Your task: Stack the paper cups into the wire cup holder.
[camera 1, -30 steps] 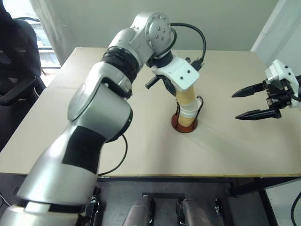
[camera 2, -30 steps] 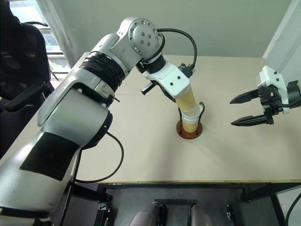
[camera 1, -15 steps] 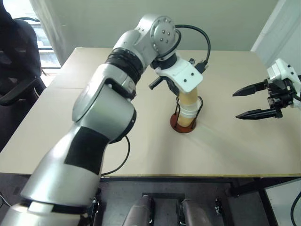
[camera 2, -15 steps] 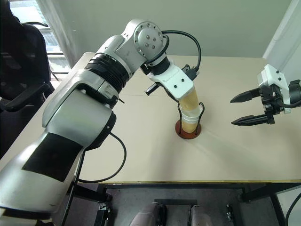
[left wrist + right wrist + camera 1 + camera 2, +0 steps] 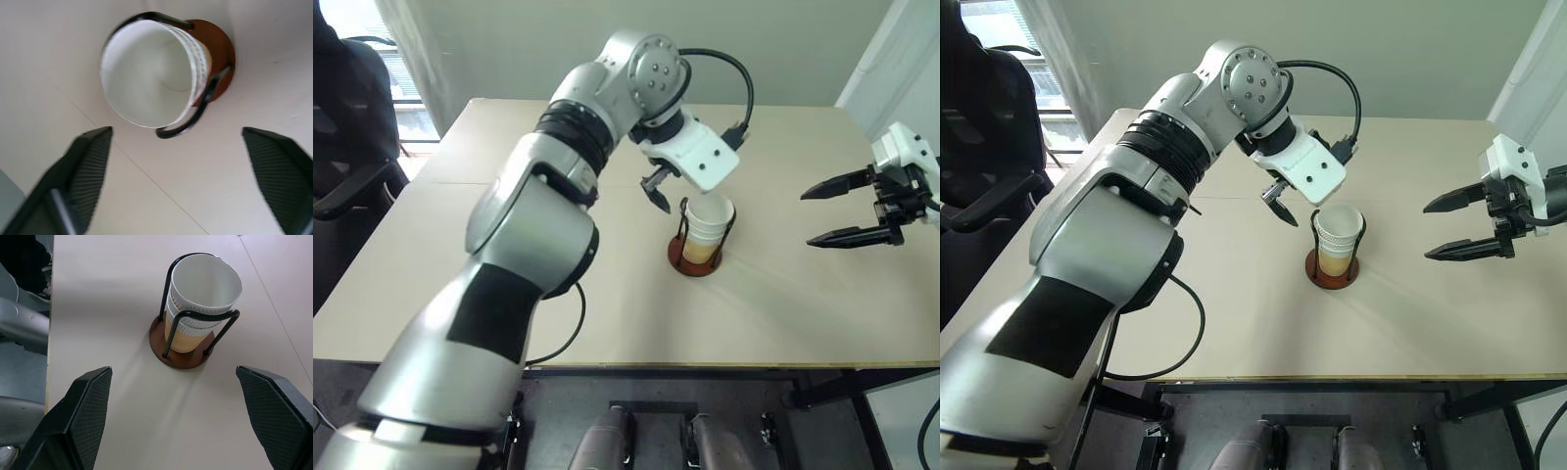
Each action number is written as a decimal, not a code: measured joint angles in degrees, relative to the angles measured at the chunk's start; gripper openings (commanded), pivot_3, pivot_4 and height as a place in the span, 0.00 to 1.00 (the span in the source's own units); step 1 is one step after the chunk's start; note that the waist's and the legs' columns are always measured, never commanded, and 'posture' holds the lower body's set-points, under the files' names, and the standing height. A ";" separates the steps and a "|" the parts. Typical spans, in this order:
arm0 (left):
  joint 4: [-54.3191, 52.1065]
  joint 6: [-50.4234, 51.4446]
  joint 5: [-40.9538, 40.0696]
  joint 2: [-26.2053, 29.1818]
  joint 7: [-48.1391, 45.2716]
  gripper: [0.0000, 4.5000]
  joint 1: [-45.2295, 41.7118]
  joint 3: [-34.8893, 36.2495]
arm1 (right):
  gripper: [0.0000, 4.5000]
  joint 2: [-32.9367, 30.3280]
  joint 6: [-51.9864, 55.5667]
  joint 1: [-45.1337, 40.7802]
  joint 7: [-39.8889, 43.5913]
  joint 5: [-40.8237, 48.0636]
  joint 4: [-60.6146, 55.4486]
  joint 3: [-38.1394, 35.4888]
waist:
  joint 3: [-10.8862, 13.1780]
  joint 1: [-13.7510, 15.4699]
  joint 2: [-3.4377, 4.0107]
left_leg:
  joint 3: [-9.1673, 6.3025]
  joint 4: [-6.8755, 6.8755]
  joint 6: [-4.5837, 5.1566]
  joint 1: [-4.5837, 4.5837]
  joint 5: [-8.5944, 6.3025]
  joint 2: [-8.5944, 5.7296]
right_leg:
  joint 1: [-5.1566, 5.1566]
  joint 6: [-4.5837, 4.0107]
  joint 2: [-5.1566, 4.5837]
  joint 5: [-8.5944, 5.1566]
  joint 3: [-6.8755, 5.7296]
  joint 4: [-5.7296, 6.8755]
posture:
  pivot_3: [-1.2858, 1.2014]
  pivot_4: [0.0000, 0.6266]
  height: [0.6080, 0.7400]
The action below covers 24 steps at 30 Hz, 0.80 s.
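The left claw (image 5: 677, 201) has let go and stands wide open, empty, just above the paper cups (image 5: 200, 303). They sit nested, white-rimmed and tan-walled, inside the wire cup holder (image 5: 182, 355) mid-tabletop (image 5: 607, 313). The right claw (image 5: 832, 211) is open, empty, well apart.

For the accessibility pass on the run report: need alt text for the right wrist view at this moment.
Nested paper cups stand upright in the wire cup holder on a light wooden table, black wire loops around them and the reddish-brown base beneath. The right gripper is open, its two black fingers set wide in the foreground, well short of the holder.
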 measured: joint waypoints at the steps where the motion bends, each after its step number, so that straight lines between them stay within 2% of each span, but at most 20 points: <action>1: 0.00 0.66 -0.47 0.46 0.67 1.00 0.00 1.10 | 0.92 0.02 -0.10 0.00 0.00 -0.12 0.02 0.00 | 0.00 -0.03 0.00 | 0.01 -0.01 0.00 0.00 0.00 0.00 | -0.01 0.00 0.00 0.00 0.00 0.00 | 0.52 0.24 1.00; 7: -0.29 5.54 -7.51 9.84 -1.19 1.00 3.44 10.65 | 0.92 1.26 -0.32 0.25 0.00 -2.40 -0.02 -0.54 | -0.07 -0.66 0.12 | 0.08 -0.09 -0.04 0.21 0.02 0.04 | -0.03 -0.10 0.04 -0.06 0.05 0.22 | 0.52 0.24 1.00; 13: -4.57 17.60 -18.19 23.21 -5.45 1.00 16.37 22.41 | 0.92 3.53 -1.42 0.43 -0.02 -5.22 1.07 -1.53 | -0.07 -1.36 0.11 | 0.15 -0.04 -0.18 0.51 0.13 0.07 | -0.02 -0.36 0.06 -0.24 0.08 0.76 | 0.52 0.24 1.00; 20: -20.77 31.68 -26.24 35.07 4.19 1.00 36.32 33.41 | 0.92 7.48 -3.72 -3.85 -0.29 -8.04 7.01 -2.83 | -0.08 -1.48 0.08 | 0.25 -0.10 -0.19 0.76 0.43 0.05 | 0.12 -1.00 0.01 -0.55 0.10 0.88 | 0.52 0.24 1.00; 24: -31.38 40.32 -30.86 36.74 11.08 1.00 45.47 39.08 | 0.92 9.75 -4.78 -5.48 -0.90 -9.00 8.96 -3.25 | -0.08 -1.44 0.06 | 0.24 -0.12 -0.22 0.90 0.71 0.04 | 0.25 -1.22 -0.02 -0.43 0.10 0.92 | 0.52 0.24 1.00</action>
